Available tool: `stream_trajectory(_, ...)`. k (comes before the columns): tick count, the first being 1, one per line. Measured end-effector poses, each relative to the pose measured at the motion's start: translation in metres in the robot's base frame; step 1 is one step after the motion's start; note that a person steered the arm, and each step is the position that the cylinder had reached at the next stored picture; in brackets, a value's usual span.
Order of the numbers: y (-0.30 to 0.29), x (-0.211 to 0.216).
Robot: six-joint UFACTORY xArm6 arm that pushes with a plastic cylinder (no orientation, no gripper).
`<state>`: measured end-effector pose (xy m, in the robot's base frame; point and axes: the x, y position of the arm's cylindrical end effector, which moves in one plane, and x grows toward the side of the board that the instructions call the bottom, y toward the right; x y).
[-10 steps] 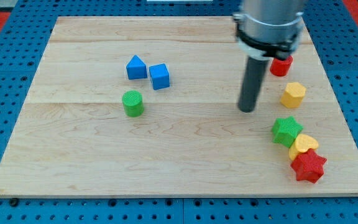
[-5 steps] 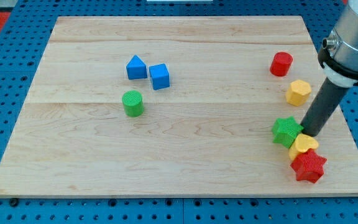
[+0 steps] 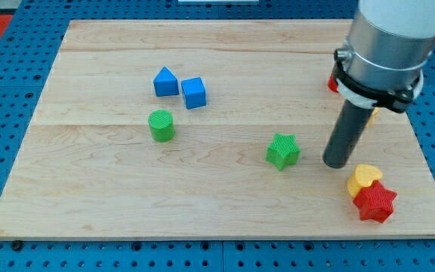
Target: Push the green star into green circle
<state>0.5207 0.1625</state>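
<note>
The green star (image 3: 282,150) lies on the wooden board (image 3: 202,196), right of centre. The green circle, a short cylinder (image 3: 161,125), stands left of centre, well apart from the star at its upper left. My tip (image 3: 336,162) is down on the board just to the right of the star, with a small gap between them. The rod rises from the tip to the arm's grey body at the view's top right.
A blue triangle (image 3: 165,81) and a blue cube (image 3: 194,93) sit above the green circle. A yellow heart (image 3: 365,180) and a red star (image 3: 375,202) touch at the lower right. A red block (image 3: 332,81) and a yellow block (image 3: 372,115) peek out behind the arm.
The green star has slid left, away from the yellow heart, toward the board's middle. My tip swung from the centre to the star's right side, then moved left behind it.
</note>
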Motion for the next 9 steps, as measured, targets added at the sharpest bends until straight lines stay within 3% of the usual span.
stream_trajectory(1,-0.022,0.003)
stream_trajectory(3,-0.102,-0.033)
stream_trajectory(4,-0.095,-0.055)
stream_trajectory(6,-0.201,-0.052)
stream_trajectory(7,-0.228,-0.051)
stream_trajectory(9,-0.141,-0.057)
